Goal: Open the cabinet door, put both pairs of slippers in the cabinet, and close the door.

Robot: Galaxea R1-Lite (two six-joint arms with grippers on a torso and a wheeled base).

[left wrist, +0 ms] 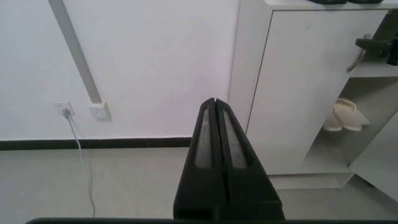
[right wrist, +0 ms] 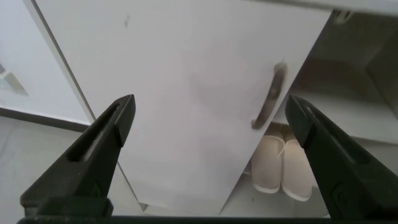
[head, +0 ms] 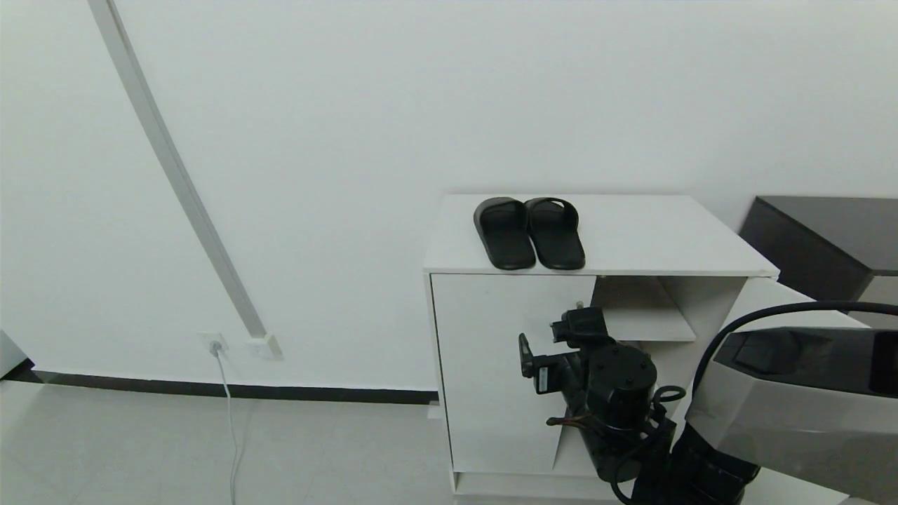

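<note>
Two black slippers (head: pixel 519 238), two white slippers (right wrist: pixel 283 165); left tool (left wrist: pixel 214 106) closed, empty; right tool (right wrist: pixel 209 104) wide, empty.

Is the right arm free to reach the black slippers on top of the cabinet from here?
Probably yes. The black slippers lie uncovered near the front edge of the cabinet top, nothing beside them. The right gripper is open, lower down facing the cabinet door, so it must rise first.

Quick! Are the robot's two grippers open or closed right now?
Left gripper: closed, holding nothing.
Right gripper: open, empty, facing the cabinet door.
</note>
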